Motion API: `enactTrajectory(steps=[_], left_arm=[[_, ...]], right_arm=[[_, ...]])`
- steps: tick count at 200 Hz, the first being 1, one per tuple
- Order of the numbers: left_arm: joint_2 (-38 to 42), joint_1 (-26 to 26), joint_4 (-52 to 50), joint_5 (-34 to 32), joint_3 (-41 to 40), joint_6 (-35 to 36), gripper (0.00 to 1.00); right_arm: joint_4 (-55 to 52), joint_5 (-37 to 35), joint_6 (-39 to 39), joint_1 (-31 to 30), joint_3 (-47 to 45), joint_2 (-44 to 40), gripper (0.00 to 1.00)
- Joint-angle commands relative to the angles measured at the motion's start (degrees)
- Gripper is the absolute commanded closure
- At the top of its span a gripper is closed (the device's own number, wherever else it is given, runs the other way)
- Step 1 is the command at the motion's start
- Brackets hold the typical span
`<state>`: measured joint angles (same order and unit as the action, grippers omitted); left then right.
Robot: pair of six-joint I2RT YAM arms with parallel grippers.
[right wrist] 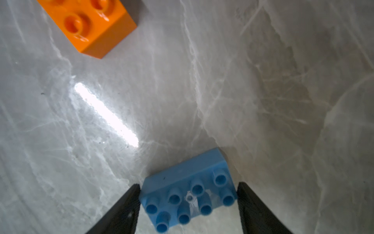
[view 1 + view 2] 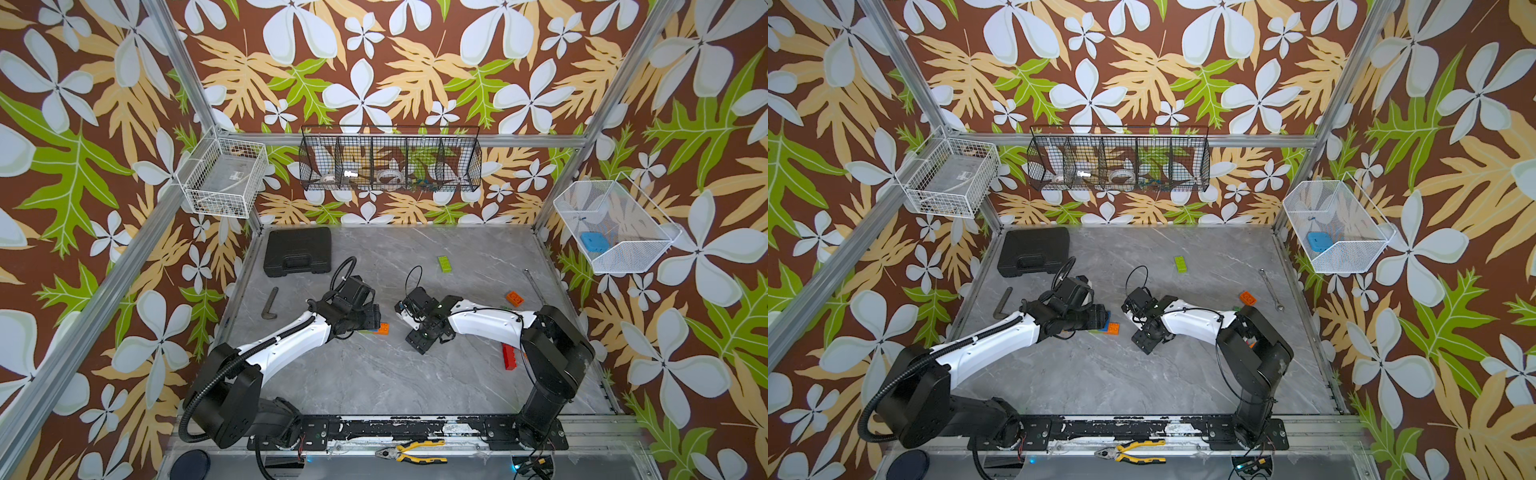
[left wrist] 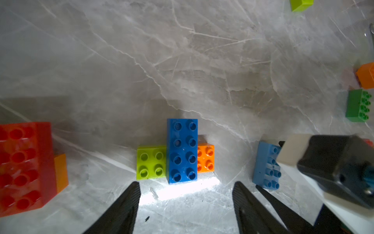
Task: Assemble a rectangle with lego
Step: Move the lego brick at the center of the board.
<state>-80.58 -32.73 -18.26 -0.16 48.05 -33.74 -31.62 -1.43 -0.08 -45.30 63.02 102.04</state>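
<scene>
My left claw (image 3: pixel 186 189) sits low over the middle of the grey table (image 2: pixel 374 382), spread wide with nothing between its fingers (image 3: pixel 125 204). Just right of it lies the build so far: a blue brick (image 3: pixel 182 151), studs up, on top of a lime brick (image 3: pixel 151 162) sticking out from under one long side and an orange brick (image 3: pixel 205 158) sticking out from under the other. Together they make a stubby cross, not a rectangle, so I judge the job barely begun.

Next to the right, a pale blue brick (image 1: pixel 188 194) lies studs up, near the build but not touching it. My right claw (image 1: pixel 188 184) straddles it, one finger at each short end. The fingers stand wide and look right against the plastic, but I cannot tell whether they are pinching it or only bracketing it.

Farther right is the loose stock: a long lime brick (image 2: pixel 444 264) toward the far side, a dark green brick (image 3: pixel 357 105), an orange brick (image 2: pixel 514 298) toward the right edge, and a red brick (image 2: pixel 508 356) on the near side, partly under the right arm (image 2: pixel 490 322).

The step in hand, as I read it, is picking up the pale blue brick. Next it wants a firm squeeze, a lift, then a short carry left to sit flush against the blue brick
</scene>
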Motion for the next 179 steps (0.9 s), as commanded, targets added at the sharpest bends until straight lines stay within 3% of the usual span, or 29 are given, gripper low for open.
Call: enactTrajectory(steps=[1, 29, 103, 179], left_arm=[[-0.7, 1.1, 4.5, 2.5, -1.0, -3.1, 0.22], [-2.7, 1.1, 5.4, 2.5, -0.7, -3.1, 0.18], [-5.7, 1.1, 7.6, 1.2, -3.7, -4.4, 0.17], [-10.5, 1.0, 13.2, 7.1, -2.0, -3.6, 0.2]], right_arm=[[-0.7, -0.8, 0.1, 0.0, 0.1, 0.5, 0.24], [-1.2, -1.3, 0.1, 0.1, 0.5, -0.7, 0.18], [0.7, 2.2, 2.3, 2.4, -0.6, -3.6, 0.18], [2.9, 7.7, 4.5, 6.2, -3.0, -8.2, 0.17]])
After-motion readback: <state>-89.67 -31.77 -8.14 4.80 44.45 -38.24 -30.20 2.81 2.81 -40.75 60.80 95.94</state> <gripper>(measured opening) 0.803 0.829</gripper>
